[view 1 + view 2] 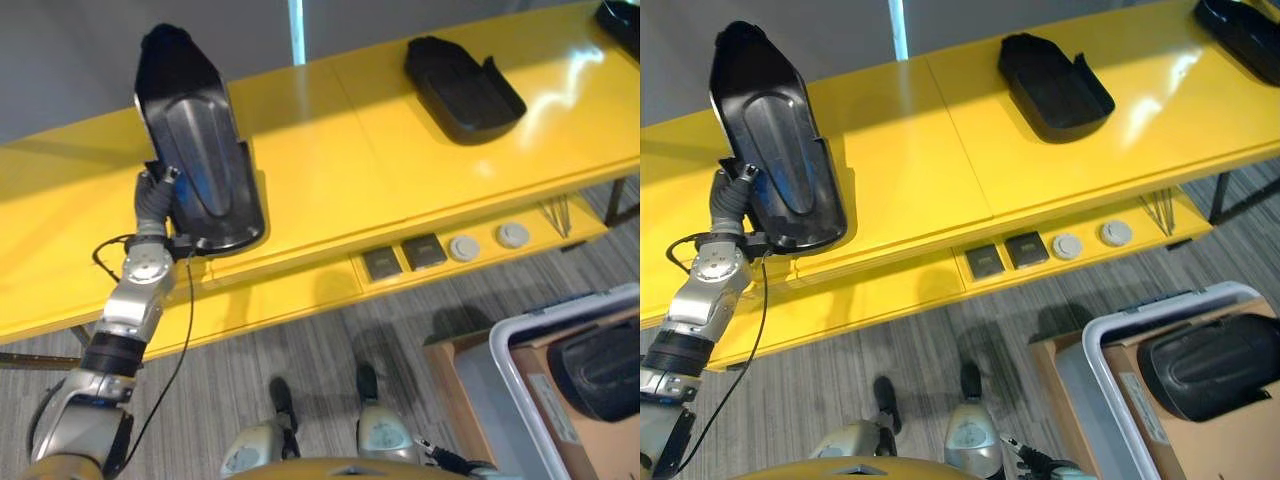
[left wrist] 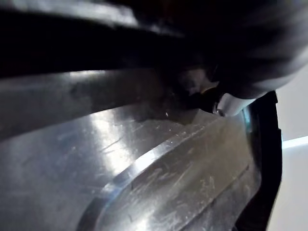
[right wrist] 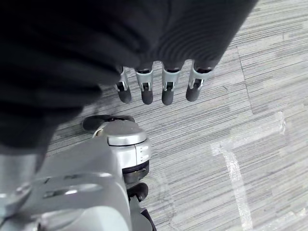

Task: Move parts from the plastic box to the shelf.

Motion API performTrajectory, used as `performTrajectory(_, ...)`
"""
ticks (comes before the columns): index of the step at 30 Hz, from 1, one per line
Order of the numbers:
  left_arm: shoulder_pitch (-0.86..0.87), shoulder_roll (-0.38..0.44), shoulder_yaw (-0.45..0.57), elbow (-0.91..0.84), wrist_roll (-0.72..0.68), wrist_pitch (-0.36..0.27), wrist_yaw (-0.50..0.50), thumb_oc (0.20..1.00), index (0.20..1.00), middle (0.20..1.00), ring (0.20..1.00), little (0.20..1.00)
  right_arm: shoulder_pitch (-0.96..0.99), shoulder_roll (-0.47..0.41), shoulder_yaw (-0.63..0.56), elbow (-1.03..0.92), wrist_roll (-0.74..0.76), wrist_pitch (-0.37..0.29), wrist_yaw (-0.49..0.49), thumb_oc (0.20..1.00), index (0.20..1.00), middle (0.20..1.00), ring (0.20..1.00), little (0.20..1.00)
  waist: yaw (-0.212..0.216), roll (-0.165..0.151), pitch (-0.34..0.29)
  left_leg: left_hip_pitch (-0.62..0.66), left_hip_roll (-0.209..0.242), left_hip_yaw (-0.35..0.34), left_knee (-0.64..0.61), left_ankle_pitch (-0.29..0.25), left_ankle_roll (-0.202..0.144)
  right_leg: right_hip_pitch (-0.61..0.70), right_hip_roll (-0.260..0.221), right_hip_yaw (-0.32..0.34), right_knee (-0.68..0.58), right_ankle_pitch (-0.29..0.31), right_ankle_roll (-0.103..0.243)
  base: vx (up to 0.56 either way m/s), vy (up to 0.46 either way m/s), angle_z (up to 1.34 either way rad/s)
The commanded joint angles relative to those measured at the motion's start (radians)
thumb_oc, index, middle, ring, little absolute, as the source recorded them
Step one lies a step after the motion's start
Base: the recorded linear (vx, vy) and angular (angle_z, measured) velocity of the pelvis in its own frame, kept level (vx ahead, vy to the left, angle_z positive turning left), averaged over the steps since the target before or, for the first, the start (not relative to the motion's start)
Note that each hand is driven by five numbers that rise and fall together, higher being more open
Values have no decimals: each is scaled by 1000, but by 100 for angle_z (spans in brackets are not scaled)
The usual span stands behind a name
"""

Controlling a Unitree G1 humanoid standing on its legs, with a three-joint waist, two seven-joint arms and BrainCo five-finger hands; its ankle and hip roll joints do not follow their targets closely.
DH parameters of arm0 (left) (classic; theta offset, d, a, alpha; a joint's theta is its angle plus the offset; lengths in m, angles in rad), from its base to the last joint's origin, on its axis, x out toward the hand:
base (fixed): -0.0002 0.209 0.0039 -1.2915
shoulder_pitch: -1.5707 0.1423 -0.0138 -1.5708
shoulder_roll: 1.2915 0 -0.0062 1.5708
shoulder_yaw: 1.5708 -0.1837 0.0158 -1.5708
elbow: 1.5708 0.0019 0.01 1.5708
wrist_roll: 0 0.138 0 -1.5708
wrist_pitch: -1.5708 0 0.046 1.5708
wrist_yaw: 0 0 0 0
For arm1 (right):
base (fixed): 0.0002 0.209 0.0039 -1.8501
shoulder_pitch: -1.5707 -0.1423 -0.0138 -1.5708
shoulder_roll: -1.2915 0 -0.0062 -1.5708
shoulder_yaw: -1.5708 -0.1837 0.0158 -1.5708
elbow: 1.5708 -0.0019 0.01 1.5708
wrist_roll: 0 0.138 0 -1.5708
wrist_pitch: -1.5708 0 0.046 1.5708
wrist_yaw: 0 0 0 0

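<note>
A factory or workshop floor. A long yellow shelf (image 1: pixel 400 150) carries black moulded parts (image 1: pixel 462 88). A plastic box (image 1: pixel 1110 380) of parts stands on grey carpet beside it

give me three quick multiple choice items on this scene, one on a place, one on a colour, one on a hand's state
1. Where is the black part in the left robot hand?
A. over the shelf's left end
B. inside the plastic box
C. on the floor

2. What colour is the shelf?
A. white
B. yellow
C. green

3. How are the right robot hand's fingers?
A. pinching a part
B. gripping a cable
C. straight, holding nothing

Answers: 1 A, the black part stands over the shelf at the left robot hand. 2 B, its top is yellow. 3 C, the right robot hand hangs above floor.
</note>
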Motion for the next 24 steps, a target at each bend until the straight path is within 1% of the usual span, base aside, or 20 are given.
performTrajectory(1,-148,10,3,78,-31,-15,56,200,200,200,200,200,-24,-2,65,9,2,6,-1,1000,1000,1000,1000,1000,-4,-8,8,-10,-6,-46,-7,-74,-15,16,63,2,67,-144,-41,-17,-2,-10)
performTrajectory(4,-194,7,-19,152,-43,-12,48,200,200,200,200,200,-47,-6,82,-4,11,9,-2,1000,1000,1000,1000,1000,-14,-5,26,-16,-10,-45,-7,-73,-12,3,68,12,72,-143,-45,-12,-6,-4)
performTrajectory(5,-208,10,-25,168,-55,5,49,200,200,200,200,200,-53,-9,86,-7,16,7,-2,1000,1000,1000,1000,1000,-17,-4,31,-18,-11,-43,-7,-72,-12,-2,69,13,74,-143,-45,-19,-15,-7)
performTrajectory(8,-228,15,-34,201,-57,2,49,200,200,200,200,200,-66,-12,92,-17,32,10,-8,1000,1000,1000,1000,1000,-21,-2,42,-22,-13,-44,-7,-71,-11,-11,72,17,78,-143,-47,-8,-5,-1)
performTrajectory(9,-248,22,-48,232,-80,12,64,200,200,200,200,200,-78,-16,98,-28,30,20,-6,1000,1000,1000,1000,1000,-25,1,54,-23,-13,-43,-7,-68,-14,-16,74,21,81,-142,-49,0,0,0)
performTrajectory(11,-252,22,-50,242,-83,10,71,200,200,200,200,200,-80,-17,102,-31,34,22,-8,1000,1000,1000,1000,1000,-27,1,58,-23,-13,-42,-7,-68,-14,-16,74,22,81,-143,-50,0,0,0)
performTrajectory(14,-265,22,-54,259,-98,23,84,200,200,200,200,200,-88,-17,106,-26,39,24,-8,1000,1000,1000,1000,1000,-28,1,66,-24,-10,-39,-7,-67,-16,-17,75,22,82,-144,-52,0,0,0)
performTrajectory(15,-281,20,-59,286,-103,23,101,827,827,827,827,827,-95,-17,111,-17,47,19,-8,1000,1000,1000,1000,1000,-29,1,72,-28,-6,-37,-7,-62,-18,-20,76,23,84,-145,-55,0,0,0)
performTrajectory(16,-281,20,-59,288,-104,23,103,956,956,956,956,956,-96,-17,112,-16,47,19,-8,1000,1000,1000,1000,1000,-29,1,73,-28,-6,-37,-7,-62,-18,-20,76,23,84,-145,-55,-8,-32,-1)
performTrajectory(17,-291,15,-58,300,-107,25,104,1000,1000,1000,1000,1000,-98,-16,113,-12,50,16,-8,1000,1000,1000,1000,1000,-30,0,75,-29,-4,-36,-7,-62,-18,-21,77,25,83,-146,-56,0,0,0)
performTrajectory(21,-325,18,-68,333,-94,51,118,1000,1000,1000,1000,1000,-108,-15,118,-13,80,19,-17,1000,1000,1000,1000,1000,-33,-5,85,-32,3,-33,-7,-59,-21,-26,78,27,83,-145,-57,0,-40,-1)
performTrajectory(23,-341,25,-82,346,-92,71,99,1000,1000,1000,1000,1000,-116,-16,119,-15,88,27,-18,1000,1000,1000,1000,1000,-35,-6,91,-35,6,-31,-7,-58,-21,-32,80,29,84,-146,-58,-5,-16,0)
performTrajectory(24,-355,35,-91,349,-71,93,64,1000,1000,1000,1000,1000,-121,-19,121,-17,89,28,-17,1000,1000,1000,1000,1000,-37,-5,97,-37,9,-29,-7,-57,-22,-37,81,31,85,-146,-60,0,0,0)
